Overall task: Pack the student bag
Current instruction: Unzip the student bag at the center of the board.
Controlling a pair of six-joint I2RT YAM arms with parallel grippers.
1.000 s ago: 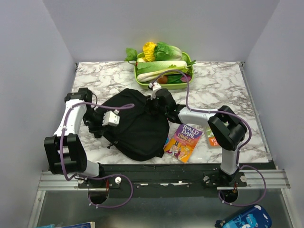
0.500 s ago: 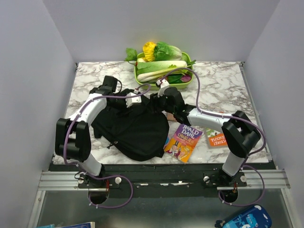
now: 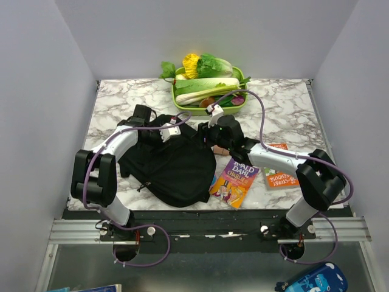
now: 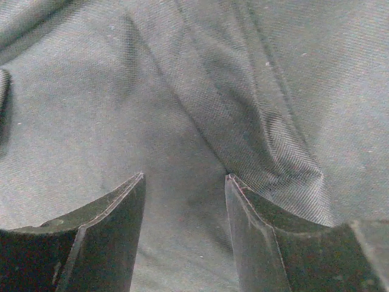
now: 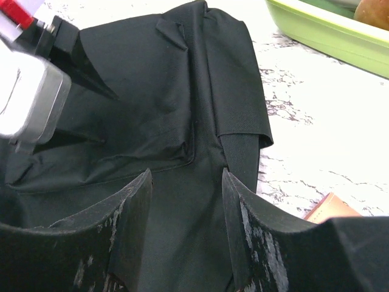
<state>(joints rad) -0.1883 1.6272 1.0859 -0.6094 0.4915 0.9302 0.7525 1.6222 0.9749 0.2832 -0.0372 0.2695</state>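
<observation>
The student bag (image 3: pixel 173 167) is a soft black backpack lying flat in the middle of the marble table. My left gripper (image 3: pixel 184 129) reaches across the bag's far edge. In the left wrist view it (image 4: pixel 185 176) stands open just above creased black fabric (image 4: pixel 243 109), with nothing clamped. My right gripper (image 3: pixel 204 132) comes in from the right at the same far edge. Its jaws (image 5: pixel 186 173) are open over the bag (image 5: pixel 152 91) beside a folded strap (image 5: pixel 240 91). The left gripper's camera housing (image 5: pixel 30 103) shows close by.
A Roald Dahl book (image 3: pixel 234 179) lies against the bag's right side, and a small book (image 3: pixel 281 177) lies further right. A book corner (image 5: pixel 331 207) shows beside the right fingers. A green tray (image 3: pixel 237 108) of vegetables stands at the back, close behind both grippers.
The left arm has swung from the bag's left side to its far edge. The right gripper has opened and its arm has stretched out higher over the table.
</observation>
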